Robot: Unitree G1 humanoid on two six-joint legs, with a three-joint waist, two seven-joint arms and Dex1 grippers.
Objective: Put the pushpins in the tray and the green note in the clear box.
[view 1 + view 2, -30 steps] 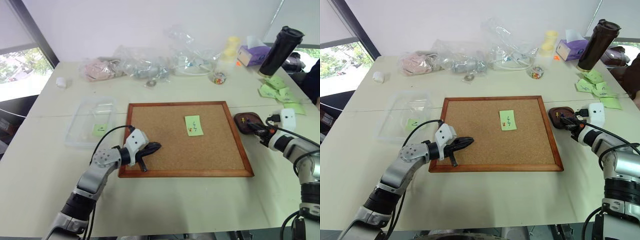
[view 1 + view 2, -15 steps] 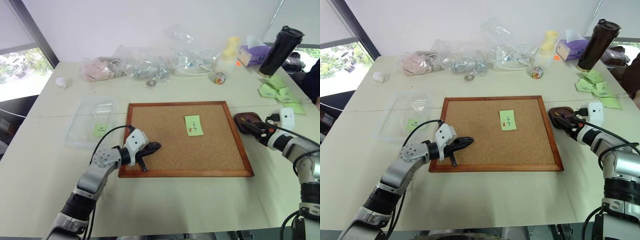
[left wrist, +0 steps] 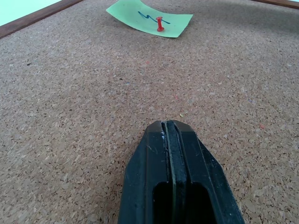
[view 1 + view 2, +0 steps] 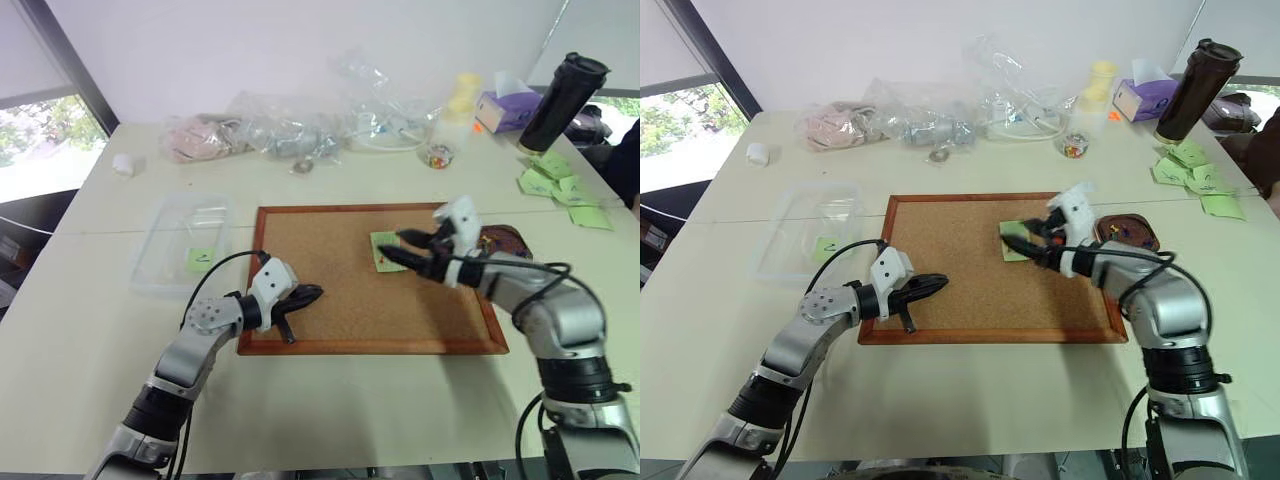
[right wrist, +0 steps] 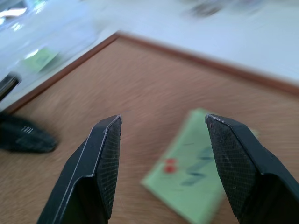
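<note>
The green note (image 4: 384, 252) lies on the corkboard (image 4: 330, 300), pinned by a red pushpin (image 3: 159, 23) that also shows as a red blur (image 5: 169, 164) in the right wrist view. My right gripper (image 4: 394, 248) hovers open just over the note, its fingers (image 5: 106, 154) spread on either side, and hides part of it. The dark brown tray (image 4: 1132, 229) sits off the board's right edge, behind my right wrist. At the left stands the clear box (image 4: 170, 245) with another green note (image 4: 200, 260) inside. My left gripper (image 4: 308, 294) rests shut and empty on the board's near-left part.
Clear plastic bags (image 4: 300, 125) crowd the table's far side. At the back right stand a small jar of coloured pins (image 4: 437, 154), a purple tissue box (image 4: 505, 108) and a dark tumbler (image 4: 562, 100). A bunch of green notes (image 4: 560, 188) lies at the right edge.
My right gripper has swung left from the tray to above the green note on the corkboard, and its fingers have spread wider. The left arm has stayed still.
</note>
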